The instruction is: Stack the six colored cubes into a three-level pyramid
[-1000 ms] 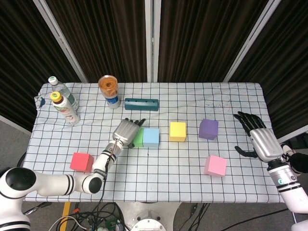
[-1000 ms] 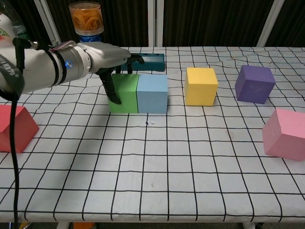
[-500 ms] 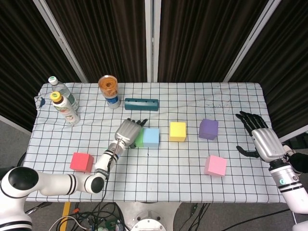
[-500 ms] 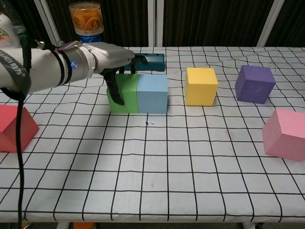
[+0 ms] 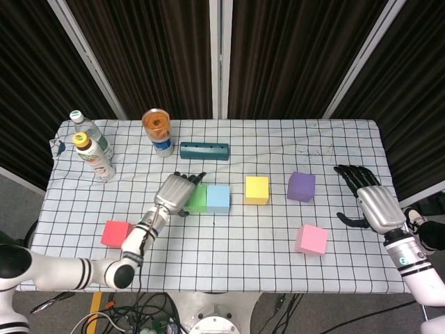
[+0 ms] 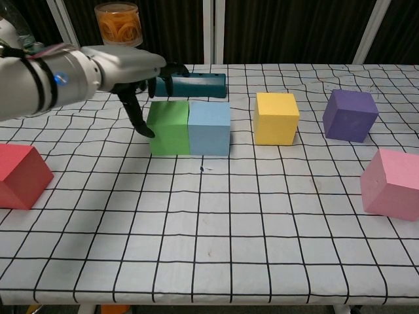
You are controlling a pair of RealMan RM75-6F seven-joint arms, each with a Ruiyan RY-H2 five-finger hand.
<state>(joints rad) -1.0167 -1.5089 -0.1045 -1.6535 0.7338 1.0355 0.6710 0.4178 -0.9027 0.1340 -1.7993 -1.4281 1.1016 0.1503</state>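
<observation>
A green cube (image 6: 169, 127) and a blue cube (image 6: 209, 127) stand side by side, touching, in the middle of the table; the head view shows the same green cube (image 5: 199, 200) and blue cube (image 5: 218, 198). To their right are a yellow cube (image 5: 256, 189) and a purple cube (image 5: 301, 186). A pink cube (image 5: 311, 239) lies nearer the front right and a red cube (image 5: 117, 234) at the front left. My left hand (image 6: 127, 69) hovers just left of the green cube with its fingers apart, holding nothing. My right hand (image 5: 368, 202) hangs open right of the purple cube.
At the back stand a teal box (image 5: 204, 150), an orange-lidded can (image 5: 157, 129) and two bottles (image 5: 94, 152) at the far left. The checked tablecloth (image 5: 229, 261) covers the whole table. The pink cube (image 6: 393, 183) sits near the right edge of the chest view.
My left hand has drawn back to the left off the green cube, which stays against the blue one. The right hand has barely shifted.
</observation>
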